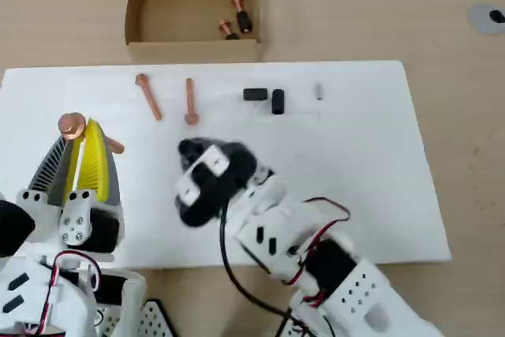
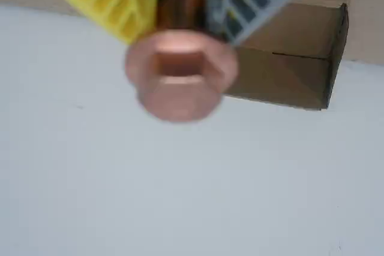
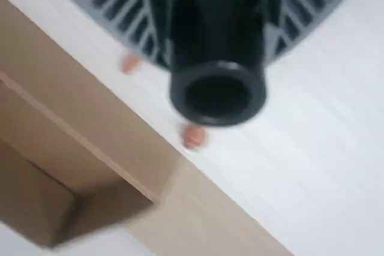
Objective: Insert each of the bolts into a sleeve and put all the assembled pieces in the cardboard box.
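Bolt-and-sleeve assembly on a white mat (image 1: 355, 163) laid over a wooden table (image 1: 461, 116).

Left gripper (image 1: 76, 132), at the mat's left side, has its yellow and grey fingers pinched on a copper bolt (image 1: 72, 125). In the left wrist view the bolt's flanged hex head faces the camera, clear of the mat.

Right gripper (image 1: 195, 153), near the mat's middle, is clamped on a black sleeve (image 3: 217, 70). In the right wrist view the sleeve's open bore faces the camera.

Box (image 1: 134, 5) sits beyond the mat's far edge, open side up. Two assembled pieces (image 1: 241, 13) (image 1: 227, 29) lie inside, near its right wall.

Two loose bolts (image 1: 147, 96) (image 1: 190, 101) lie side by side near the mat's far edge. Two loose sleeves (image 1: 255, 95) (image 1: 278, 101) lie to their right, close together. A small grey item (image 1: 319, 91) lies farther right — too small to identify.
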Motion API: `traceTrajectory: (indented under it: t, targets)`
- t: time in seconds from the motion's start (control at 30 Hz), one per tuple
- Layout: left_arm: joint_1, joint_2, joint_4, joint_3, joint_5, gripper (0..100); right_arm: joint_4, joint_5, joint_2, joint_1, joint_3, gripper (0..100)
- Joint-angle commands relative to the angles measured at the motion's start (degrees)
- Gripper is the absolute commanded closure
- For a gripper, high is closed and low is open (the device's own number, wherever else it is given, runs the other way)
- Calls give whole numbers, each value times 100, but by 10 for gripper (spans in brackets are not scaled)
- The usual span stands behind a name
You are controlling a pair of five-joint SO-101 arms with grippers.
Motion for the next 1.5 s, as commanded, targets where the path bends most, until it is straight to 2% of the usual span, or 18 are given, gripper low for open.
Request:
traceTrajectory:
  t: [0.0,0.23,0.4,0.73,1.33,1.47]
  targets:
    - [281,-13,-9,-97,26,995,-448,-123,-189,-303,48,989]
    - [1310,4,-35,-88,0,995,-818,-580,-233,-593,13,989]
    - [1354,4,-53,-88,-563,995,-1046,-580,-233,-840,13,989]
    - [1327,4,-853,-44,-774,995,-1073,-809,-233,-971,22,989]
    - [1363,13,-343,-53,-466,995,-1073,-809,-233,-954,31,989]
    - [1679,13,-9,-44,-466,995,-1073,-800,-233,-954,31,989]
